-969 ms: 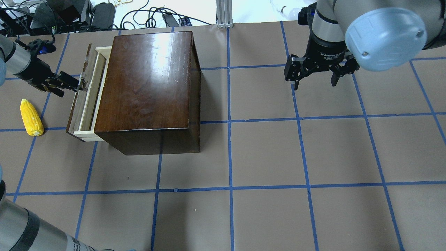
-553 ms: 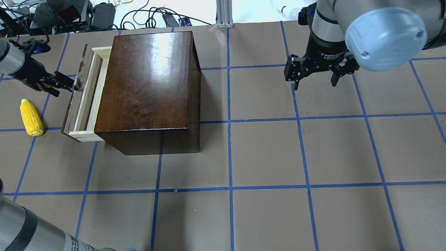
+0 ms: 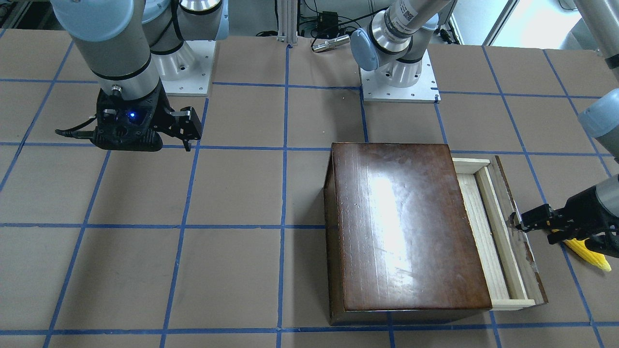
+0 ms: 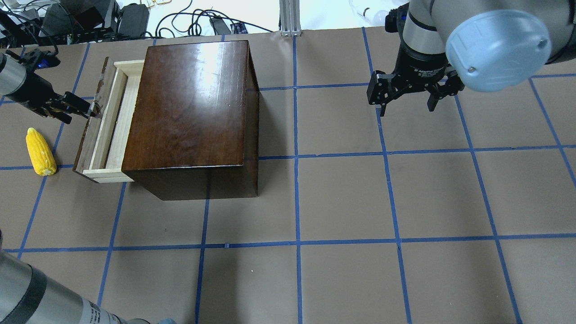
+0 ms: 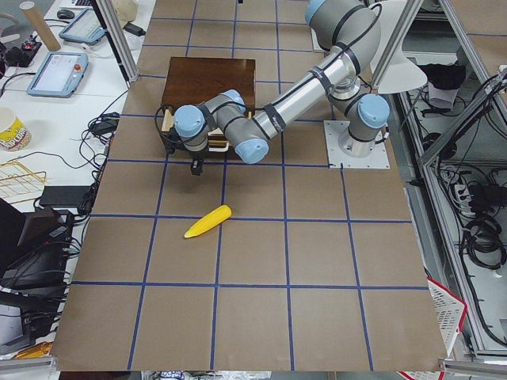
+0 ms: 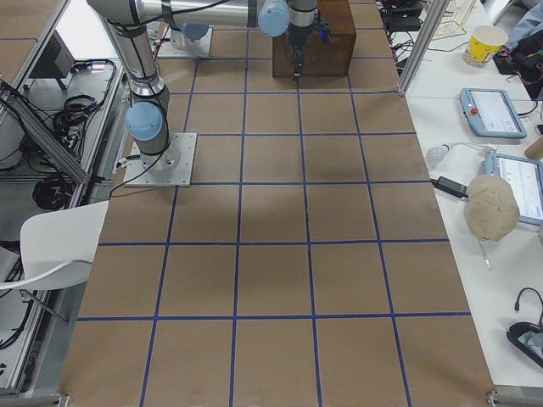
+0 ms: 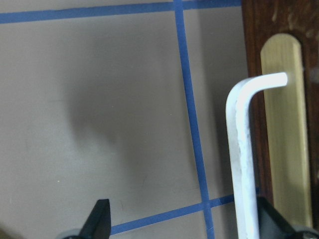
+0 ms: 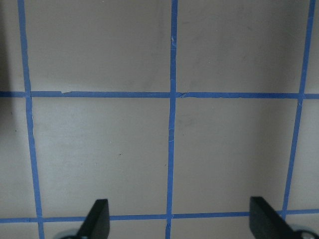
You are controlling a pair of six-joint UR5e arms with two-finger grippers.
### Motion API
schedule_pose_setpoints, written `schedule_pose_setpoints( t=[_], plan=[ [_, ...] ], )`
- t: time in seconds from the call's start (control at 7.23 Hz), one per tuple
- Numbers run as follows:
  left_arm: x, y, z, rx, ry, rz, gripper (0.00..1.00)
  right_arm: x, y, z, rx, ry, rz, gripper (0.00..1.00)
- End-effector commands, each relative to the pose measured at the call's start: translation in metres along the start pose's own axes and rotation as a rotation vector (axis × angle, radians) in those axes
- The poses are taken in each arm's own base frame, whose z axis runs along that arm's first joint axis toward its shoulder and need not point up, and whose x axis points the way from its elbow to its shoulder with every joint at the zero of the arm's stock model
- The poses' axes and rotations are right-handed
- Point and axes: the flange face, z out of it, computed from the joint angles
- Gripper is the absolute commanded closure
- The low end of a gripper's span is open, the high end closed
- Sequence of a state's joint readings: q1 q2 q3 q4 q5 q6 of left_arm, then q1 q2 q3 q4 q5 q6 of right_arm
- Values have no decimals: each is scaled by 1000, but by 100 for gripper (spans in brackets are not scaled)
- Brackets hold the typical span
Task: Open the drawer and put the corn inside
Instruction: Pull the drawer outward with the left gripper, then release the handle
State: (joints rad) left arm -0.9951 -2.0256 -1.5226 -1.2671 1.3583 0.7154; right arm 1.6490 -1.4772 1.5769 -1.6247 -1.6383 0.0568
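The drawer [image 4: 112,121] stands partly pulled out of the left side of the dark-brown box [image 4: 193,112], and its pale wood floor shows empty. My left gripper [image 4: 90,108] is at the drawer's dark front panel. In the left wrist view its jaws stand wide apart, and the white metal handle [image 7: 241,149] lies against the inner side of the right finger [image 7: 269,221]. The corn [image 4: 40,152] lies on the table left of the drawer, just in front of the left gripper. My right gripper [image 4: 407,105] is open and empty, hovering far to the right.
The brown table [image 4: 342,202] carries a grid of blue tape lines. Cables and equipment [image 4: 90,20] lie beyond the far edge behind the box. The box also shows in the front-facing view [image 3: 401,222], with the drawer [image 3: 498,232] on its right.
The left gripper has moved left and the drawer has slid further out of the box with it. The corn and the right arm have not moved.
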Motion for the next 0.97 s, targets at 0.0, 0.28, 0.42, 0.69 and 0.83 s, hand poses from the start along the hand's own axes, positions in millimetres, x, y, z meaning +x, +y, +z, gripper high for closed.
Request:
schedule_pose_setpoints(
  t=[0.0,0.28,0.42,0.69,0.83],
  plan=[
    [-5,2,-2,-3,-6,-8,0,0,0,0,0,0,0,0],
    [0,2,-20,17,-27,-11,0,0,0,0,0,0,0,0],
    [-2,-2,-32,32,-46,-12,0,0,0,0,0,0,0,0],
    [-32,5,-49,50,-95,-184,0,0,0,0,0,0,0,0],
    [-57,14,-52,68,-114,-318,0,0,0,0,1,0,0,0]
  ],
)
